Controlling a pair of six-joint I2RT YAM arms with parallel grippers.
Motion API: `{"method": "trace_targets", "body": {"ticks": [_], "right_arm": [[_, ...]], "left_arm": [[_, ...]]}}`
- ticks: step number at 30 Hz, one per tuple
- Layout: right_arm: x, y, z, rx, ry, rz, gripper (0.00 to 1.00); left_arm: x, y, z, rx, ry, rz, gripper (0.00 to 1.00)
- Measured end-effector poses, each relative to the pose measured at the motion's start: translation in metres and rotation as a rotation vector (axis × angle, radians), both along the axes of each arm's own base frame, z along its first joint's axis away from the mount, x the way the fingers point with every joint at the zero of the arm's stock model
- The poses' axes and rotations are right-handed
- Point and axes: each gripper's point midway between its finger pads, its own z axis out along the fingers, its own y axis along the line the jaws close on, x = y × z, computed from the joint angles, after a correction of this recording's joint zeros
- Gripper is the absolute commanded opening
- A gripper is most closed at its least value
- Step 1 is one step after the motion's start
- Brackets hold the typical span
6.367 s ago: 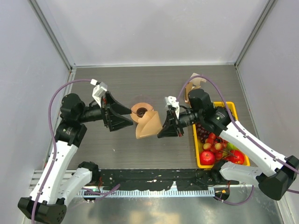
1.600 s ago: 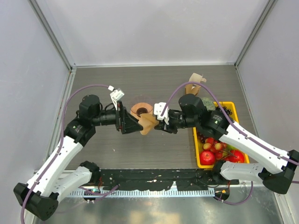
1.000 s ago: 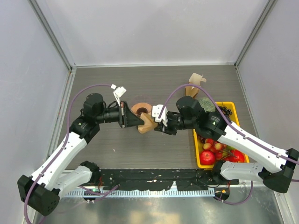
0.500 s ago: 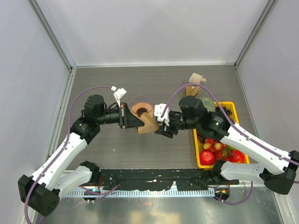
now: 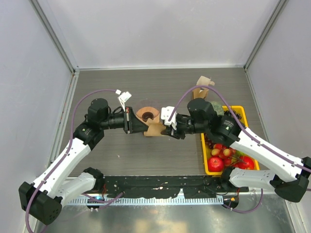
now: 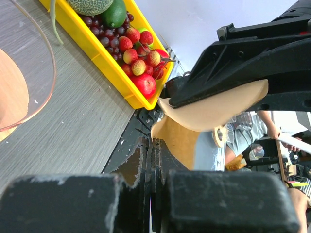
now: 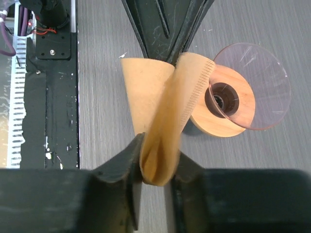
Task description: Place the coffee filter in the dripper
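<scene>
**Grey counter: filter being held between two pincers**

Grey wood-grain counter (image 5: pixel 170 160) is carrying everything I am watching. Nearest me, my left pincer (image 5: pixel 145 127) is clenching one edge of the coffee filter (image 5: pixel 154 129). My right pincer (image 5: pixel 166 127) is pinching the filter's folded end from the opposite side. The paper is bowing open between them, just in front of the dripper (image 5: pixel 147 114) and not inside it. To the right, a yellow tray (image 5: pixel 241 110) is holding fruit. Farther back, a bunch of brown filters (image 5: pixel 201 88) is standing.
</scene>
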Motion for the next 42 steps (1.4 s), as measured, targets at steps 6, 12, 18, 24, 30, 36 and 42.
{"method": "trace_targets", "body": {"ticks": [6, 12, 18, 24, 30, 36, 42], "right_arm": [[0.002, -0.001, 0.004, 0.009, -0.003, -0.006, 0.05], [-0.004, -0.007, 0.011, 0.030, 0.007, 0.016, 0.05], [-0.018, -0.001, 0.008, 0.043, 0.079, 0.075, 0.05], [-0.019, 0.010, -0.010, 0.021, 0.220, 0.083, 0.05], [-0.023, 0.019, -0.009, 0.049, 0.337, 0.099, 0.05], [-0.027, 0.023, 0.000, 0.091, 0.416, 0.117, 0.05], [-0.030, 0.023, 0.002, 0.103, 0.462, 0.126, 0.50]], "left_arm": [[0.006, 0.010, -0.001, -0.004, 0.000, 0.019, 0.78], [0.030, 0.057, 0.019, 0.006, -0.192, 0.135, 0.99], [-0.004, 0.050, 0.062, -0.016, -0.487, -0.017, 0.99], [-0.035, 0.026, 0.051, 0.020, -0.576, -0.208, 0.98], [-0.042, 0.009, 0.028, 0.115, -0.631, -0.297, 0.80], [-0.041, 0.003, 0.019, 0.156, -0.652, -0.311, 0.27], [-0.040, -0.001, 0.019, 0.145, -0.608, -0.305, 0.00]]}}
